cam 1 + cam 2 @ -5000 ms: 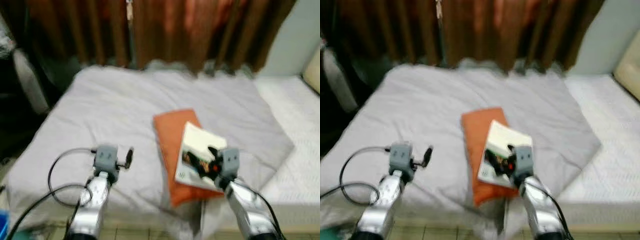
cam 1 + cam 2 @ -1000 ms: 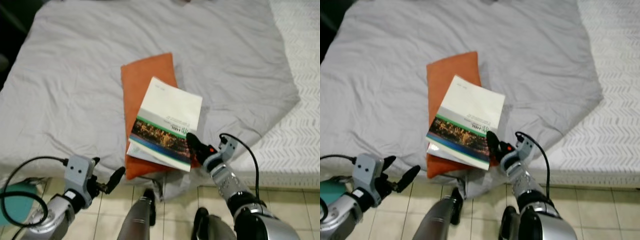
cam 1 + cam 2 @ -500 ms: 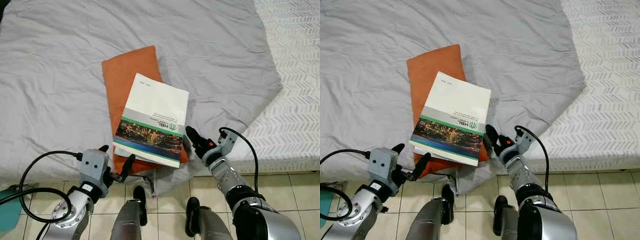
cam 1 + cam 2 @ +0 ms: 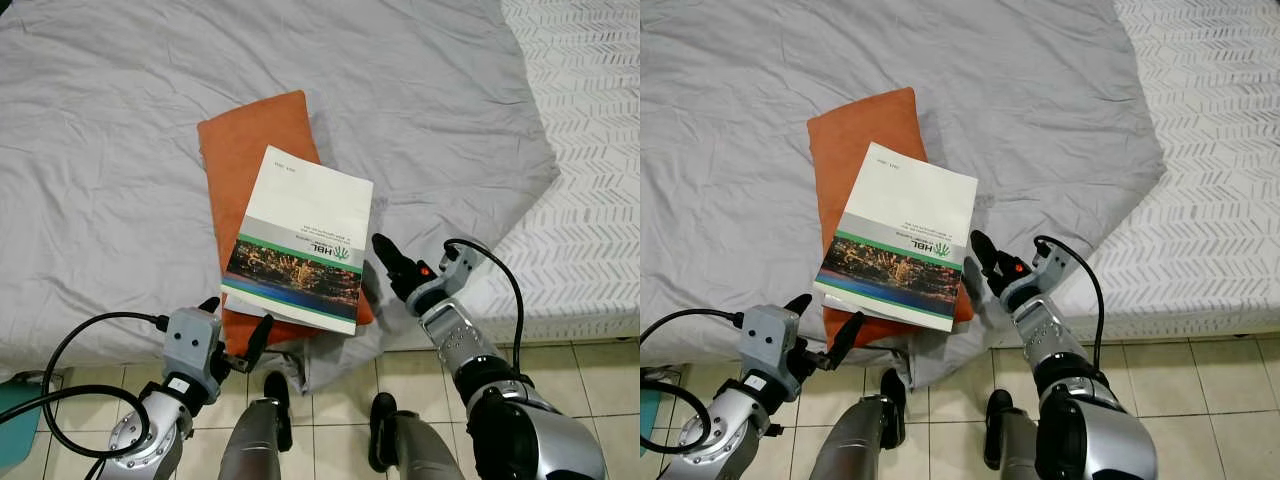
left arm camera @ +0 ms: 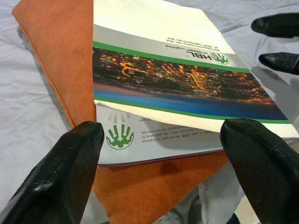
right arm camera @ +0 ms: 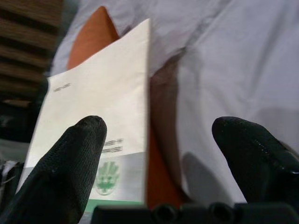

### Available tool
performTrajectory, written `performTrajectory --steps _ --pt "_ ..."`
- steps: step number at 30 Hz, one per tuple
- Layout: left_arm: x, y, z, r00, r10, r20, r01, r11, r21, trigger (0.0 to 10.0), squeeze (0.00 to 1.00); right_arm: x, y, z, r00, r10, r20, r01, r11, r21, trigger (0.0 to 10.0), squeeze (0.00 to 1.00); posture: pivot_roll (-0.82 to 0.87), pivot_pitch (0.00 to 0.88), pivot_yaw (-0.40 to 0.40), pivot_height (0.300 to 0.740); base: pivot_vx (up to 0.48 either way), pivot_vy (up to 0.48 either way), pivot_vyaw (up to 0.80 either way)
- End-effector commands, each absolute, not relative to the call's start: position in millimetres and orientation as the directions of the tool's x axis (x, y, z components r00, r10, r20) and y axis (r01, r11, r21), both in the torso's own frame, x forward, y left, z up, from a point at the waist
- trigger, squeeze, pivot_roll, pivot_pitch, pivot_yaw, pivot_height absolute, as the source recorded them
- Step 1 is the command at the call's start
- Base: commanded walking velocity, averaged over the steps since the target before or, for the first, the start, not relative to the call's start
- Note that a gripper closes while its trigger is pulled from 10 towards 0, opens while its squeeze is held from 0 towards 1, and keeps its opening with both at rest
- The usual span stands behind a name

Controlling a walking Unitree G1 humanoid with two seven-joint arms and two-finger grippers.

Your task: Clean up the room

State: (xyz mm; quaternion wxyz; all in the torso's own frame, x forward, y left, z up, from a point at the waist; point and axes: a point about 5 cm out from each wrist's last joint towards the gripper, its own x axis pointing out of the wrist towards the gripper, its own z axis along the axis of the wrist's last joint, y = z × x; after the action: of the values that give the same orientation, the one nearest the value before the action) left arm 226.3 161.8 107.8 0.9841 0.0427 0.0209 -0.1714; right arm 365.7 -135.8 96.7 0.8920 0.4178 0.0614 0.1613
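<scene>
Lying on an orange cushion (image 4: 255, 160), the white-and-green booklet (image 4: 300, 240) sits between the wide-spread left gripper (image 4: 236, 335) and right gripper (image 4: 385, 262).

The bed (image 4: 120, 150) is seen from high up by the two head views, which look steeply down and share almost the same scene, a little shifted sideways. The booklet (image 4: 300, 240) is seen very close by the left wrist view, looking along the left tool (image 5: 163, 163) from the near edge. It is seen from its other side by the right wrist view, low and close, perhaps a bit blurred.
</scene>
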Motion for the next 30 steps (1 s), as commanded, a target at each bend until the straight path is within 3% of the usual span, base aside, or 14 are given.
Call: performTrajectory --steps 1,12,13,15,16,30 --pt "220 163 94 0.938 -0.328 -0.111 0.337 0.939 0.070 10.0 0.00 361 -128 91 0.928 0.373 0.022 -0.245 0.562 0.790 10.0 0.00 0.23 0.471 0.047 0.740 0.000 0.000 0.00" --pt "222 161 91 0.945 -0.310 -0.109 0.318 0.945 0.074 10.0 0.00 357 -91 90 0.878 0.477 0.045 -0.298 0.470 0.831 10.0 0.00 0.22 0.443 0.029 0.740 0.000 0.000 0.00" --pt "222 161 91 0.945 -0.307 -0.109 0.316 0.946 0.076 10.0 0.00 356 -86 90 0.875 0.482 0.043 -0.295 0.462 0.836 3.5 0.00 0.23 0.441 0.027 0.740 0.000 0.000 0.00" --pt "222 161 91 0.946 -0.306 -0.109 0.315 0.946 0.076 10.0 0.00 356 -85 89 0.874 0.484 0.042 -0.294 0.458 0.839 3.5 0.00 0.23 0.442 0.027 0.740 0.000 0.000 0.00" --pt "222 161 91 0.946 -0.305 -0.109 0.314 0.946 0.076 10.0 0.00 356 -83 89 0.872 0.487 0.041 -0.293 0.453 0.842 0.0 0.00 0.23 0.438 0.023 0.740 0.000 0.000 0.00" --pt "226 160 88 0.953 -0.286 -0.103 0.295 0.951 0.091 10.0 0.00 360 -95 95 0.886 0.462 0.050 -0.295 0.477 0.828 0.0 0.00 0.21 0.431 -0.001 0.740 0.000 0.000 0.00"
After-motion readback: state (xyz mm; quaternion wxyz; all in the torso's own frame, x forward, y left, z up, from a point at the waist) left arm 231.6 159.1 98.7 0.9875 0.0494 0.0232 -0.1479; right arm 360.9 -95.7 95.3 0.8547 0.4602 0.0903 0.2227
